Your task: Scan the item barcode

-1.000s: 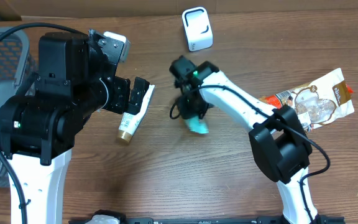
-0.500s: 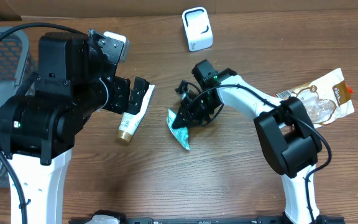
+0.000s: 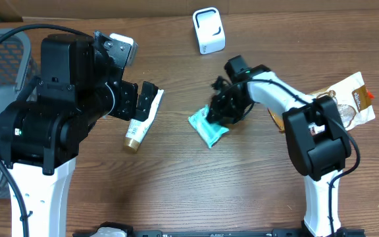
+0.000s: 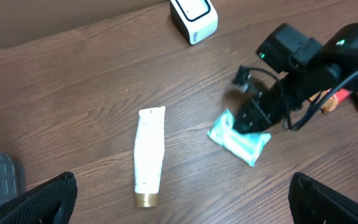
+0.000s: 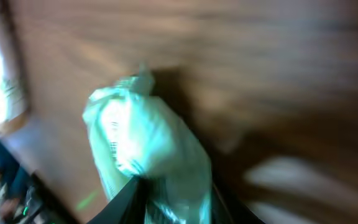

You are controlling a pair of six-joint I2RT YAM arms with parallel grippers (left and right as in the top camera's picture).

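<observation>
As right arm (image 3: 276,97) bends, end effector (image 3: 220,113) touches packet (image 3: 208,129).

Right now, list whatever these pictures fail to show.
- Packet barcode: motion-blurred in right wrist view, too small overhead.
- Right gripper jaws: hidden overhead by its own wrist, blurred in its camera.
- Snack bag: partly covered overhead by the right arm; cut off at left wrist view's edge.
</observation>
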